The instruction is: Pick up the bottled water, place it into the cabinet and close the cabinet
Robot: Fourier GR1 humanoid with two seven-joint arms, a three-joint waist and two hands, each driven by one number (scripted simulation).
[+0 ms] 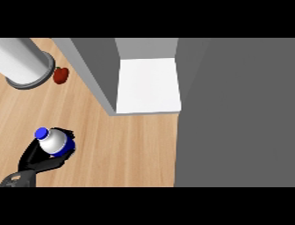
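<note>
bottle (53, 140) seemingly within hand's (37, 160) fingers

Counter (131, 145): ran from far left to near centre, bearing all items.
Cabinet (147, 83): stood open at far centre on the counter.
Cabinet door (247, 114): filled the right side.
Cylinder (17, 61): stood far left.
Small fruit (60, 75): lay just right of the cylinder, left of the cabinet.
Bottled water (53, 140): sat near left, well apart from the cabinet, in the left hand (37, 160).
</note>
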